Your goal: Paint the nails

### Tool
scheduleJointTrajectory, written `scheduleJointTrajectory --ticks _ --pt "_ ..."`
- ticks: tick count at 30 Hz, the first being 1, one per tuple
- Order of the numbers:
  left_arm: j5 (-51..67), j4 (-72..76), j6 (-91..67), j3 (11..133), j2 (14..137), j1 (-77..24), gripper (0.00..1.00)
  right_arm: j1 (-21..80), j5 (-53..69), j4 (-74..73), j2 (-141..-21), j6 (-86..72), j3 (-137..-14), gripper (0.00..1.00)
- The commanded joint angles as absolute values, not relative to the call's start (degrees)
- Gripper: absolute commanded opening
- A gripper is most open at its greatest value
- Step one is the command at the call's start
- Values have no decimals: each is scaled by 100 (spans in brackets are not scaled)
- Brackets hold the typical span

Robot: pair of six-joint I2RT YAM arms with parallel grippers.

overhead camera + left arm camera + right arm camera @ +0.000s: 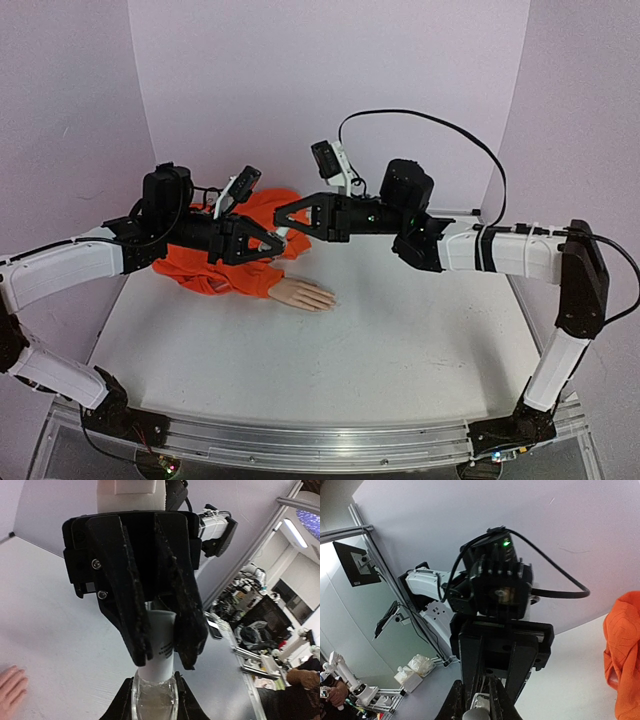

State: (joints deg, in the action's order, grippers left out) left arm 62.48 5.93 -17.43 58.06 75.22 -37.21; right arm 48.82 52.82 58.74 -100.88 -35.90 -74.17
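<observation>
The pale peach mannequin hand [300, 293] sticks out of an orange sleeve [235, 272] on the white table; its tiny nails [327, 299] point right. My two grippers meet above the sleeve. My left gripper [277, 244] is shut on a small clear glass bottle [152, 707]. My right gripper [281, 214] is shut on the bottle's white cap [159, 640], reaching in from the opposite side. In the right wrist view my right gripper [479, 700] pinches the cap's top [478, 714]. The mannequin hand's fingertips show at the lower left of the left wrist view [10, 687].
White tabletop [400, 340] spreads to the front and right of the hand. Pale walls close off the back and sides. A black cable [440, 125] loops above the right arm. The orange sleeve also shows at the right edge of the right wrist view [622, 650].
</observation>
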Motion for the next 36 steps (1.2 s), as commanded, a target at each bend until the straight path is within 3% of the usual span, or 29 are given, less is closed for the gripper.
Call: scheduleJointTrajectory --ticks 1,5,7,9,11,16,21,26,28,30,36 --pt "4087 813 -1195 5810 7094 -3744 0 5072 5048 6257 -10157 -3681 -7570 0" --pt "1308 816 -537 5670 6804 -3940 0 5399 3317 4787 -10197 -3369 -7887 0" --pt "-440 839 -89 5812 6934 -4215 0 5666 1699 3657 -10288 -3515 -8280 0" --pt "-1444 850 336 6032 7169 -4392 0 6096 -279 2832 -10425 -3845 -8718 0" --pt "-2019 1027 315 6070 7255 -4483 0 6500 -1310 2697 -10531 -4218 -8860 0" --pt "-2183 1407 536 6001 7435 -4721 0 6823 -1855 2427 -10957 -4414 -9483 0" --pt "-1834 1312 285 5623 7327 -4737 0 6791 -1787 2542 -10732 -3638 -9588 1" --pt "-1437 605 53 5386 7068 -4724 0 6321 -658 2889 -9752 -2434 -8825 45" --pt "-1061 300 -26 5415 6959 -4688 0 6054 -32 3255 -9242 -2085 -8131 58" --pt "-209 51 -254 5479 6850 -4472 0 5656 886 3530 -8884 -1956 -7654 68" --pt "4328 -63 -1041 5773 6888 -3570 0 4873 3355 3917 -8744 -1919 -7151 78"
